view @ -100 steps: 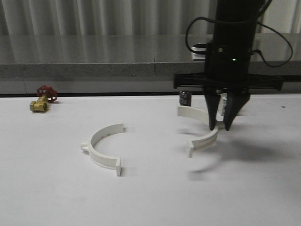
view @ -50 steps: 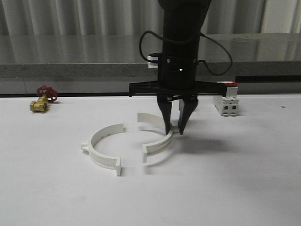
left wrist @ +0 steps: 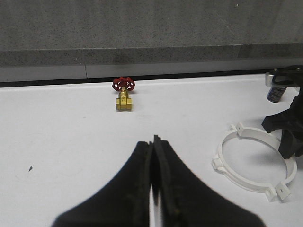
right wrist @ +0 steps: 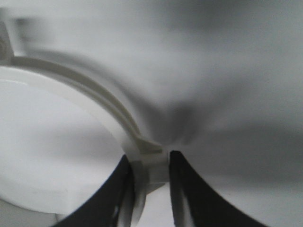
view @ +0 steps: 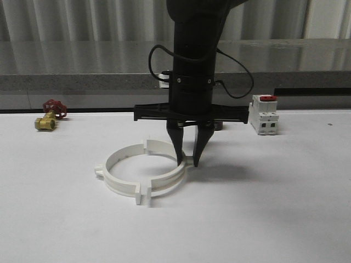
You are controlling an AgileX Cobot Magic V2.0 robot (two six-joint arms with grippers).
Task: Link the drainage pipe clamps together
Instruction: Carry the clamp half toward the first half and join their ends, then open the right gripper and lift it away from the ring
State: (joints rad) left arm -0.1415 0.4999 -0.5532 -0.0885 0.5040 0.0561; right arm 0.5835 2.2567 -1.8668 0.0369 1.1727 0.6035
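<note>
Two white half-ring drainage pipe clamps lie on the white table as one ring. The left half (view: 112, 164) rests free. The right half (view: 169, 181) has its end flanges up against the left half's, at the back (view: 146, 143), but with a small gap at the front (view: 143, 193). My right gripper (view: 187, 160) points straight down and is shut on the right half's side tab (right wrist: 150, 165), a black finger (right wrist: 182, 189) on each side of it. In the left wrist view my left gripper (left wrist: 154, 141) is shut on nothing above bare table, well left of the ring (left wrist: 236, 165).
A brass valve with a red handle (view: 49, 116) lies at the back left. A white breaker with a red switch (view: 265, 114) stands at the back right. A small dark capacitor (left wrist: 274, 90) stands behind the ring. A grey ledge runs along the table's far edge.
My right gripper has carried its clamp half leftward across the table, from well apart to nearly closed with the left half. The left half has not moved.
</note>
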